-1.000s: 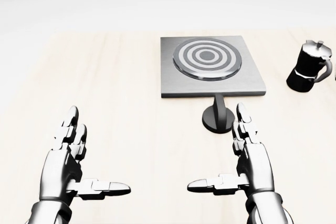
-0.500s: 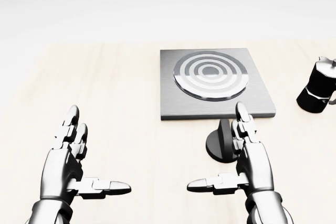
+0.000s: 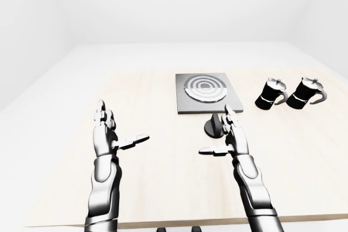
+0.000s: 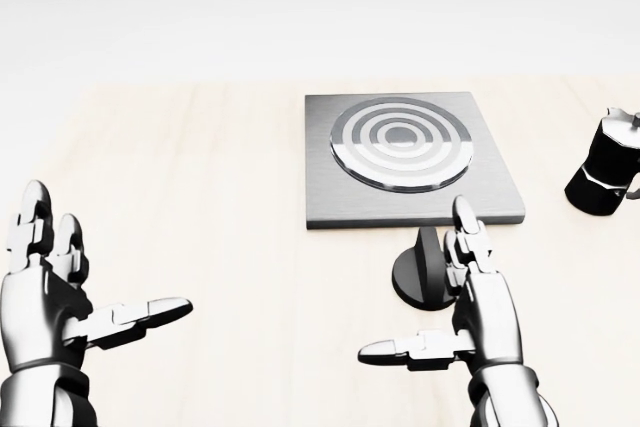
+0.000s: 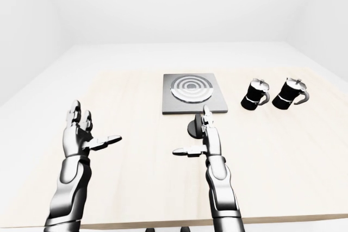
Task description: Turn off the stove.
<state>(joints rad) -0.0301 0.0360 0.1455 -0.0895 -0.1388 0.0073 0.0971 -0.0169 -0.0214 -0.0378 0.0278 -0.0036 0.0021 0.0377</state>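
Note:
The stove (image 4: 405, 152) is a grey square plate with a ringed round burner, lying on the pale wooden table (image 4: 230, 177). Just below the stove stands its dark knob (image 4: 422, 269), a round base with an upright grip. My right hand (image 4: 425, 297) is open, its fingers (image 4: 468, 247) raised just right of the knob and covering its right edge. The thumb points left below the knob. Whether the hand touches the knob I cannot tell. My left hand (image 4: 105, 262) is open at the lower left of the head view, far from the knob, holding nothing.
Two black moka pots (image 3: 270, 94) (image 3: 304, 92) stand right of the stove; one (image 4: 605, 179) shows at the head view's right edge. White floor and walls surround the table, whose near edge (image 3: 179, 224) runs below my forearms.
The camera first moved closer, sliding stove, knob and pot down the picture. Since then my left hand has swung out to the left. The right hand holds its place beside the knob.

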